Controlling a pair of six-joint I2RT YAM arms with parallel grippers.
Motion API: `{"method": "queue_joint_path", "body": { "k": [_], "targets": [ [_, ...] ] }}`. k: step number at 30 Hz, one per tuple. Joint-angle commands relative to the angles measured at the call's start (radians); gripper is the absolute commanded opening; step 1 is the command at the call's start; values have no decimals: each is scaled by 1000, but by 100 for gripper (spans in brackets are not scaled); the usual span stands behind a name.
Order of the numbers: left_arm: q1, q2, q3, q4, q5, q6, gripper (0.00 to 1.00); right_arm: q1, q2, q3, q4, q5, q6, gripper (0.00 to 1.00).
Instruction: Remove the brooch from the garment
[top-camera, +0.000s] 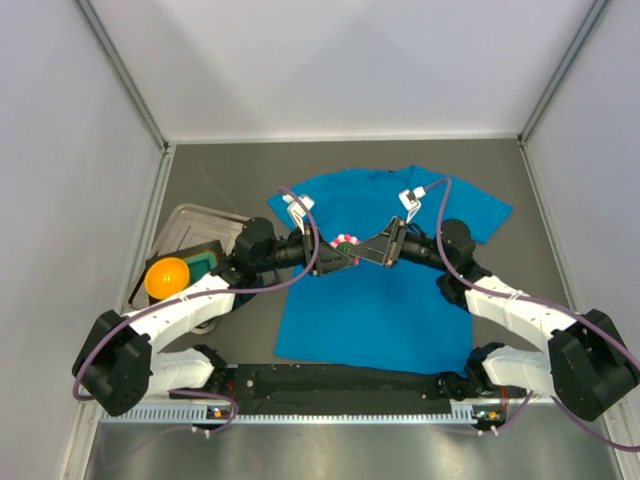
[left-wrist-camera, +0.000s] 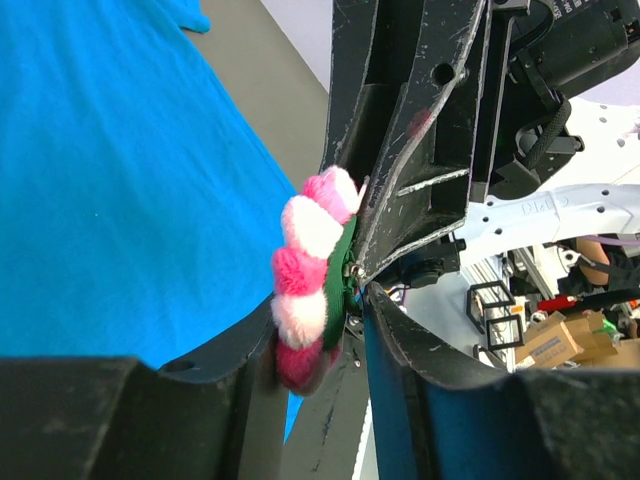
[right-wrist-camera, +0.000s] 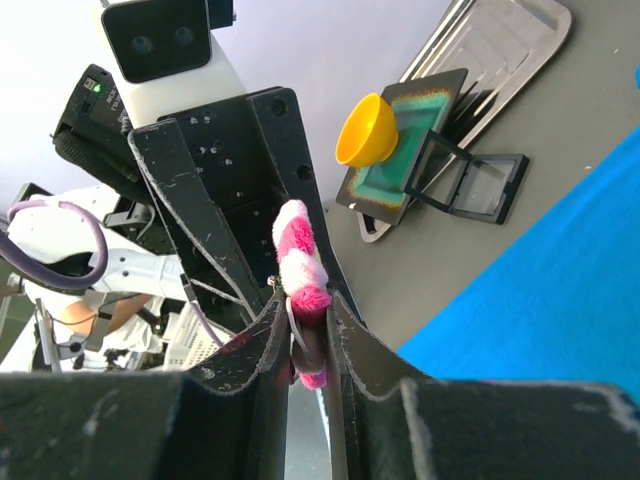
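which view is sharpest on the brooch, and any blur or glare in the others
Left wrist: the brooch is fairly crisp, the left arm's fingers are dark and blurred along the bottom, and the background at right is very bright. Right wrist: the brooch is softer and half hidden between the right arm's fingers, which are also blurred. Top: even light and faint shadows, but the brooch is tiny against the T-shirt.

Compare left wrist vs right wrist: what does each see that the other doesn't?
Left wrist only: green backing on the brooch, cardboard boxes in the background. Right wrist only: orange cup, teal pad, tray. Both: the brooch pinched in the right gripper, and the shirt.
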Motion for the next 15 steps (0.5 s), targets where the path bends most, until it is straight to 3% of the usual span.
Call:
{"method": "queue_joint_path", "body": {
  "k": [1,9,15],
  "targets": [
    [-18,-26,-1,34,3,35,40,21,0,46,72,-23,23,0],
    [-18,-30,-2,31,-9,38,35,21,-1,52,64,-24,22,0],
    [-18,-52,-4,-18,-15,65,50,18,-14,43,52,-21,12,0]
  ]
}}
